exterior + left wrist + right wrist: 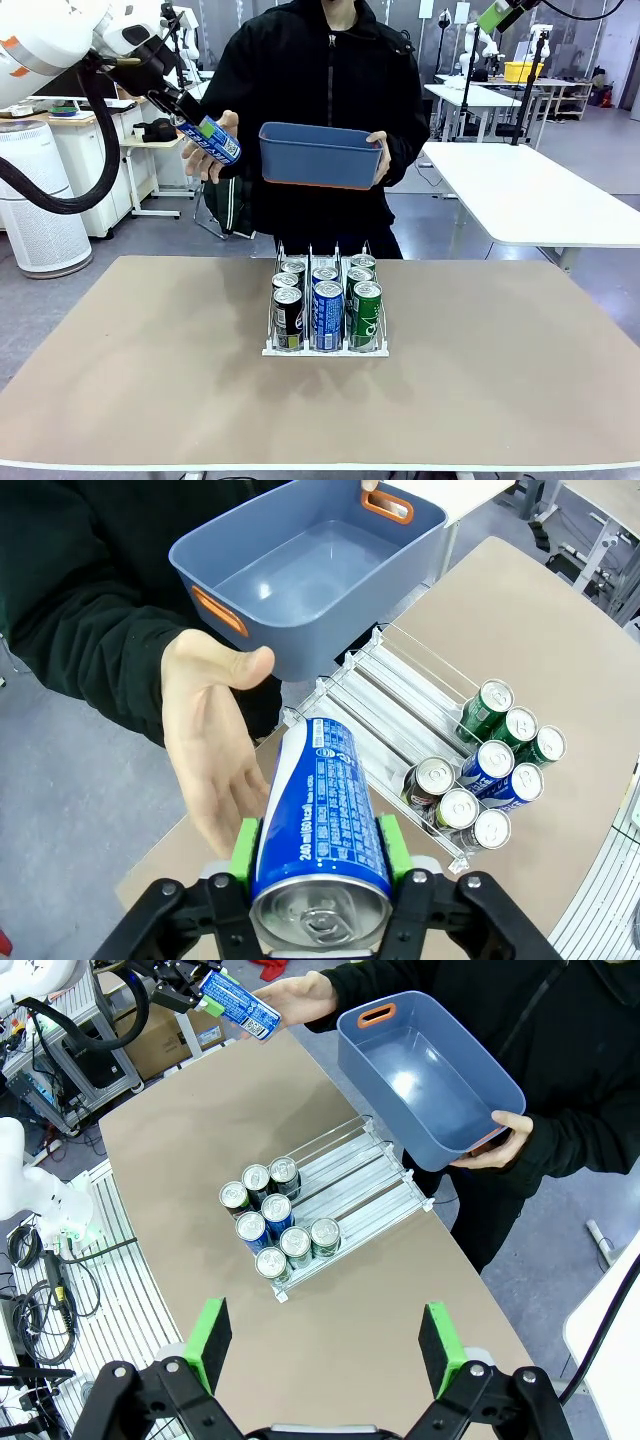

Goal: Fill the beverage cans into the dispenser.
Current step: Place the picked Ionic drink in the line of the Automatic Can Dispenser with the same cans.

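Eight cans sit in the dispenser (325, 318) at the middle of the table (150, 380), packed toward the robot's end of its three lanes, and the far half of each lane is bare. From the front the rear cans are mostly hidden behind the front row, so you really only get their silver tops. Front row reads black/silver (288, 316), blue (328, 315), green (366, 314), but the lettering on them is too small to read.

A ninth one, the blue can (322, 820), is clamped between the green pads of the left gripper (322, 852). In the left wrist view the print on it is readable in part: "240 ml" and what looks like "(60 kcal)", the rest is just fine white text I can't make out. That arm is raised off the table at the far left, can tilted, with the person's open hand (215, 755) touching or just beside it, can't tell which.

Person's other hand (492, 1145) holds a blue tub (425, 1075) with orange handles, tipped a bit.

Right gripper (328, 1335) has its fingers wide apart, nothing between them, looking down on the table from above.
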Motion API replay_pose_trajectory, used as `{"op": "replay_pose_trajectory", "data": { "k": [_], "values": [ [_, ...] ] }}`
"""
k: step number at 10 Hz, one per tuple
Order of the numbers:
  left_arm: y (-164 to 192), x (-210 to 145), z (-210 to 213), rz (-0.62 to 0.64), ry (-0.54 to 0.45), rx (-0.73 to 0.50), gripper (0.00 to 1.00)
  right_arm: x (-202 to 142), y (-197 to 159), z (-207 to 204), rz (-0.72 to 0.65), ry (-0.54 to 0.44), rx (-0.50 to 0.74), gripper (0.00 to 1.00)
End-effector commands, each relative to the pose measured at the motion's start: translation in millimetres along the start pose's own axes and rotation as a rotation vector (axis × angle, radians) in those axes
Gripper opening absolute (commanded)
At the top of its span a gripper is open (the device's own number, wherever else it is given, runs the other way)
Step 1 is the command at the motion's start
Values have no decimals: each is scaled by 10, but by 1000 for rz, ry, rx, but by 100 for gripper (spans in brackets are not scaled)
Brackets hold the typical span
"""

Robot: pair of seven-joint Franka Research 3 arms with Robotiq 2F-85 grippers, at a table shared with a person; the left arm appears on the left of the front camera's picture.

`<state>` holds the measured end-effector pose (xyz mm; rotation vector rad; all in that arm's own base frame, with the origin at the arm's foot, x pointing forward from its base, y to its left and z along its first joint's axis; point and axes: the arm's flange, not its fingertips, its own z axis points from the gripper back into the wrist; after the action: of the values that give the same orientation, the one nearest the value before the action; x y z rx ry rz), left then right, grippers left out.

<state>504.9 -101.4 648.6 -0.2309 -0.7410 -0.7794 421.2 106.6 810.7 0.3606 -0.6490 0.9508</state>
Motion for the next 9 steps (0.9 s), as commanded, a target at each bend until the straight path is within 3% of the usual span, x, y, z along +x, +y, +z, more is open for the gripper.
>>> {"op": "replay_pose_trajectory", "data": {
  "k": [1,9],
  "values": [
    [23,-11,28,0,-11,-1,2,-3,5,4,0,0,0,100],
    [23,-11,28,0,-11,-1,2,-3,5,4,0,0,0,100]
  ]
}}
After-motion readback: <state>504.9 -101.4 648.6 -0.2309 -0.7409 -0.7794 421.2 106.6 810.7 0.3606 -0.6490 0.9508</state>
